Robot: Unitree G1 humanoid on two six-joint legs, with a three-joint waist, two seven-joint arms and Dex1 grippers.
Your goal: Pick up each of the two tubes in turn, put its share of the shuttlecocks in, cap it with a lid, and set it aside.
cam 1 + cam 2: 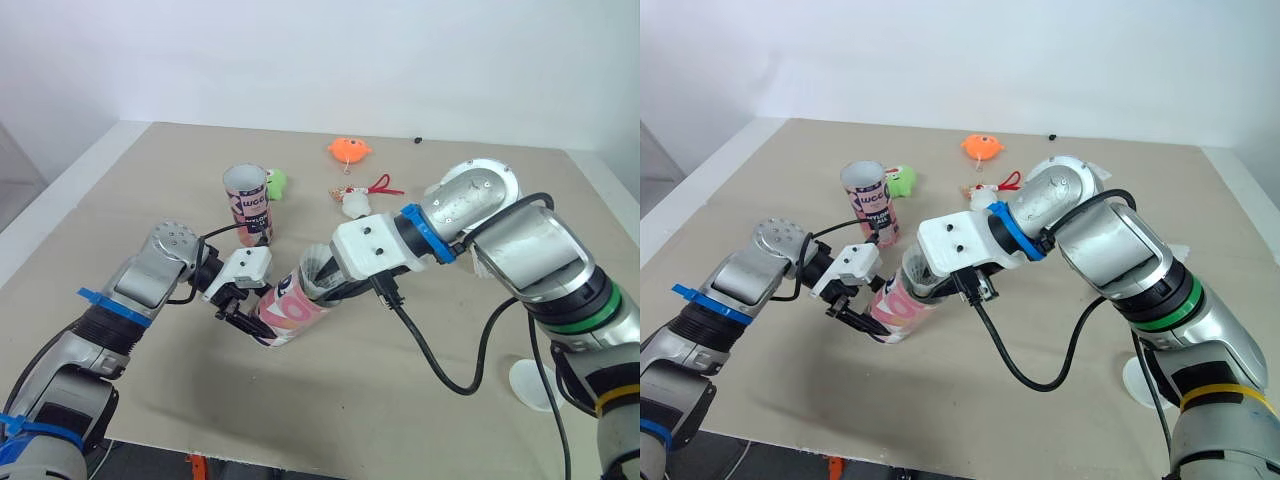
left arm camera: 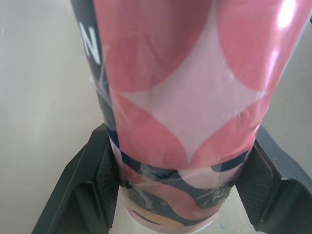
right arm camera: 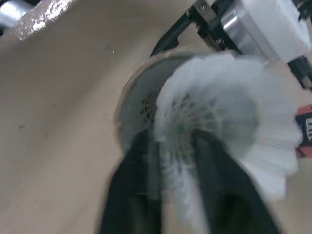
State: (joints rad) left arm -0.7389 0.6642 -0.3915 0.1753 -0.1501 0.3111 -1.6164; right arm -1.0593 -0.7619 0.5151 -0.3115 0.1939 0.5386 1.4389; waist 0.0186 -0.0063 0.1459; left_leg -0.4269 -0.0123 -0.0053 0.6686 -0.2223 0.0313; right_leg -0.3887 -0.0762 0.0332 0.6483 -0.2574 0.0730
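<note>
My left gripper is shut on the lower part of a pink-and-white tube, holding it tilted just above the table with its open mouth up and to the right. In the left wrist view the black fingers press both sides of the tube. My right gripper is at the mouth, shut on a white shuttlecock whose feather skirt flares just outside the rim. A second tube stands upright and open farther back.
A green toy lies beside the standing tube. An orange toy and a small white item with a red string lie toward the back. A white lid rests near the table's front right edge.
</note>
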